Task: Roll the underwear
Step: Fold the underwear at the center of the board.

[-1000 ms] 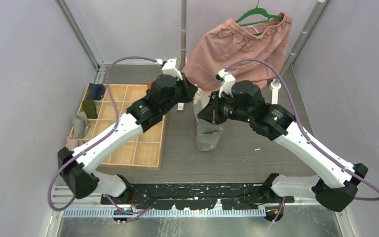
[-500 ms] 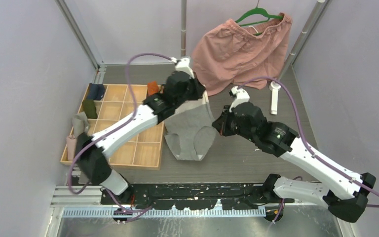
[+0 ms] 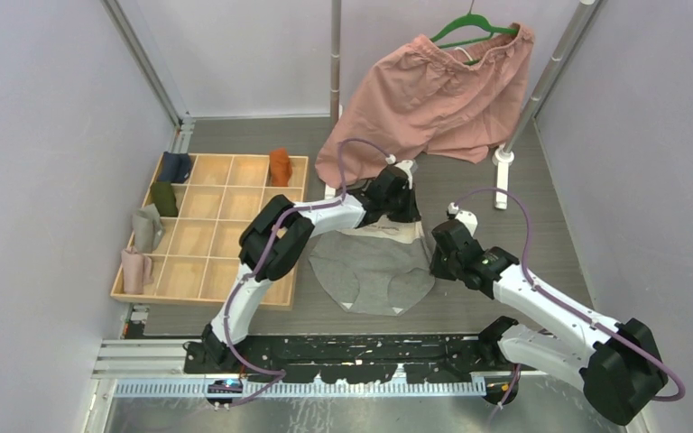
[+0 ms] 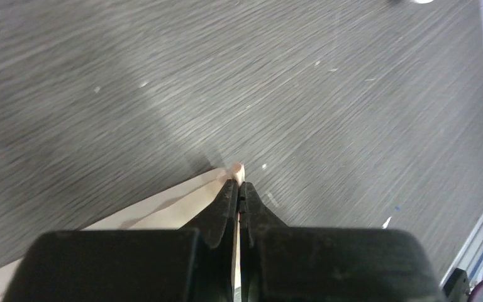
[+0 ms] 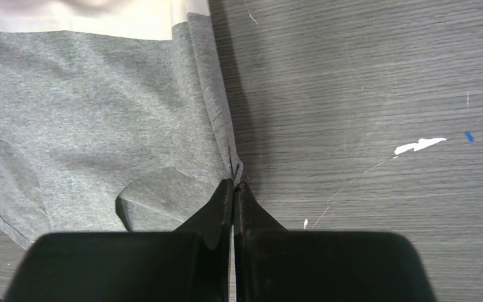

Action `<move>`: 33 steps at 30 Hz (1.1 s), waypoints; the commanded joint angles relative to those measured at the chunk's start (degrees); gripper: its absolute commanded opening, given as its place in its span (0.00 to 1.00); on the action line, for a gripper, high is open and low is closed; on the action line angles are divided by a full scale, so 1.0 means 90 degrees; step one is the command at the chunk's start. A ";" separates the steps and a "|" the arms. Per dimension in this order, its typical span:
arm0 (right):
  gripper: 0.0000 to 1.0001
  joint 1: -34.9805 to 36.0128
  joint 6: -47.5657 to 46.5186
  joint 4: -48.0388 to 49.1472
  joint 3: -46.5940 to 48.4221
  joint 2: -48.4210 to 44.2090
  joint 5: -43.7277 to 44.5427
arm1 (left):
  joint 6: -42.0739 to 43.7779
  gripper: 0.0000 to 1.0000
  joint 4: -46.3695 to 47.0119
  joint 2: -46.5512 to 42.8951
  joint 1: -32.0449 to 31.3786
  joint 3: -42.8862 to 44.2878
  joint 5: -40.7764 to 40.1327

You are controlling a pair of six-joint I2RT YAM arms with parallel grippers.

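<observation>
The grey underwear (image 3: 370,275) lies spread flat on the dark table, its cream waistband (image 3: 386,233) at the far side. My left gripper (image 3: 401,209) is shut on the far right corner of that cream band (image 4: 163,212), and a nub of trim pokes out past its tips (image 4: 238,184). At the garment's right side, my right gripper (image 3: 435,260) is shut on the grey edge (image 5: 234,184); the grey cloth (image 5: 100,107) stretches away to the left. The rust-orange underwear (image 3: 279,166) sits in a far compartment of the wooden tray (image 3: 235,281).
The tray at left also holds a dark blue cloth (image 3: 176,166), a green one (image 3: 164,198), a grey roll (image 3: 147,229) and a pink one (image 3: 133,267). Big pink shorts (image 3: 433,90) hang on a green hanger at the back. A pole (image 3: 335,54) and a white stand foot (image 3: 503,176) are nearby.
The grey underwear, held up and hanging between the grippers before, has been lowered and spread flat on the table. Both arms came down and toward the near side, still gripping it.
</observation>
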 commanded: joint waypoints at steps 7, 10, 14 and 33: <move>0.01 -0.0019 0.0393 -0.0205 0.0059 -0.0731 0.0618 | 0.0198 0.01 0.0466 0.0386 -0.0012 0.0881 0.0362; 0.01 -0.0026 0.0479 -0.0564 0.0249 -0.1034 0.0861 | 0.0138 0.01 0.0656 0.0403 -0.0012 0.0970 0.0557; 0.01 -0.0019 0.0624 -0.1238 0.0679 -0.1322 0.1157 | -0.0019 0.01 0.0933 0.0456 -0.0012 0.1201 0.0918; 0.01 -0.0011 0.0175 -0.0383 0.1815 -0.0126 -0.1126 | -0.0616 0.01 0.2554 -0.0160 0.0580 0.0196 0.1639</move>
